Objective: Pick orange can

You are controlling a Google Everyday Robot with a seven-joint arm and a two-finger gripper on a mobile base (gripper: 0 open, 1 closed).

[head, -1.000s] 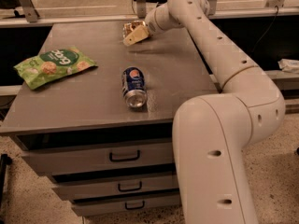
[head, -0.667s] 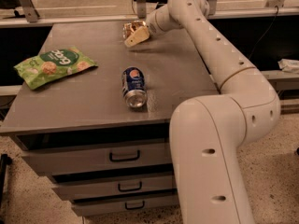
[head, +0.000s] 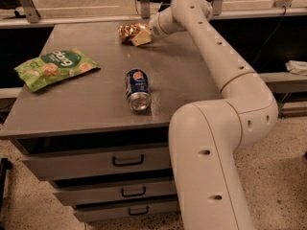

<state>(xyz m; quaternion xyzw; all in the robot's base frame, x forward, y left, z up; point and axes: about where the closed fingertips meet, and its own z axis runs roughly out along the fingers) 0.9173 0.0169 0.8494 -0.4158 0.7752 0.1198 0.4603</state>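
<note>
At 12 o'clock on grey metal table (head: 86, 99): cream gripper (head: 142, 37) against crinkled golden-orange can (head: 126, 31). Opening, hold: cannot tell. Step: grasp. Next: secure clamp, lift.

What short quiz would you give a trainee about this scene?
1. True or false: the blue Pepsi can lies on its side on the table.
2. The end effector is at the table's far edge, next to which thing? A orange can; B green snack bag; C blue Pepsi can.
3. Fill in: the table's front shows ____ drawers.
Key: 1 true; 2 A; 3 three.
</note>
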